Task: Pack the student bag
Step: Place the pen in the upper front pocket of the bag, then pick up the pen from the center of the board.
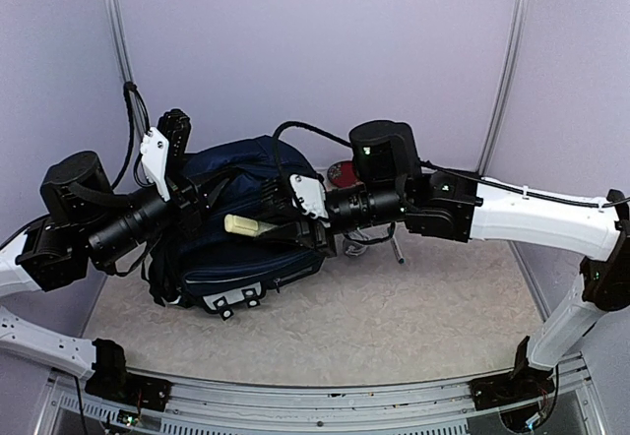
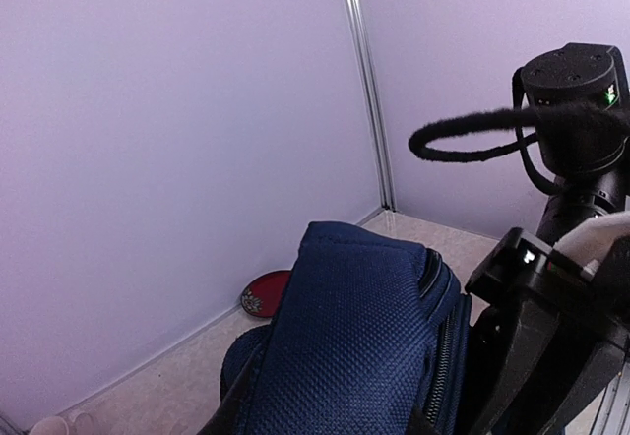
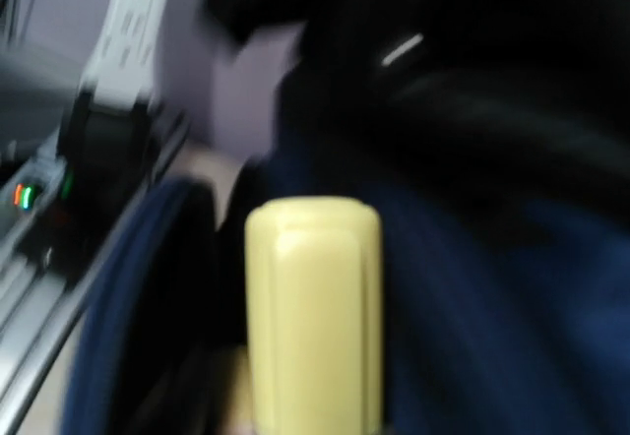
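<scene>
The student bag (image 1: pixel 246 263), a navy-blue backpack, lies on the left part of the table between both arms. My left gripper (image 1: pixel 187 197) is at the bag's left upper edge, shut on a fold of its navy fabric (image 2: pixel 345 346), which fills the space between the jaws. My right gripper (image 1: pixel 287 226) reaches in from the right, shut on a pale yellow oblong case (image 1: pixel 243 224) that points left just over the bag's top. In the blurred right wrist view the yellow case (image 3: pixel 310 317) stands out in front of dark blue bag fabric (image 3: pixel 492 307); the fingers themselves are hidden.
A red plate (image 1: pixel 340 172) lies against the back wall behind the bag, also seen as a red plate (image 2: pixel 268 292) in the left wrist view. Two small items lie on the table under the right arm. Purple walls close in the back and sides.
</scene>
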Controlling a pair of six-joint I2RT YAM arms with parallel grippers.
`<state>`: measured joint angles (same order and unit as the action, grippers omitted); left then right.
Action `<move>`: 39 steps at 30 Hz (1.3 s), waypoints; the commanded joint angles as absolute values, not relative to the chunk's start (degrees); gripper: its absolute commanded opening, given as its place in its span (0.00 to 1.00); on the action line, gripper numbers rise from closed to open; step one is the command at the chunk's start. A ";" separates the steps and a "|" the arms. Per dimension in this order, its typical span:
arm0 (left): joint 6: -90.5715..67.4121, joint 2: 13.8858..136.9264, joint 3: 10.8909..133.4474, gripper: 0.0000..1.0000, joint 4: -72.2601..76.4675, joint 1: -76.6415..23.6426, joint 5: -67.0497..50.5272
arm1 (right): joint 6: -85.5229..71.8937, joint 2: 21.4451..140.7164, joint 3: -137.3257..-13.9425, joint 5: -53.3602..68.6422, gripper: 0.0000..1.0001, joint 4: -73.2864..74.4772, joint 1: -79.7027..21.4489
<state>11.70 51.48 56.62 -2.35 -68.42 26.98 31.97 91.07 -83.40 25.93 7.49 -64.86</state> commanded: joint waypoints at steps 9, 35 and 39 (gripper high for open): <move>9.54 50.45 59.89 0.00 4.10 -67.75 26.86 | 30.47 85.70 -88.18 20.31 0.69 15.82 -66.45; 9.42 50.57 59.98 0.00 3.25 -67.51 27.15 | -11.78 107.39 -85.34 -3.21 0.45 28.31 -23.04; 9.67 50.78 60.01 0.00 3.08 -67.50 27.32 | -10.63 114.64 -88.43 -1.97 0.44 30.87 -23.03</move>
<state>11.57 51.51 56.73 -2.46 -67.90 26.79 -11.62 111.18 -84.03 -2.57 26.30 -23.40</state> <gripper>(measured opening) 0.302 0.439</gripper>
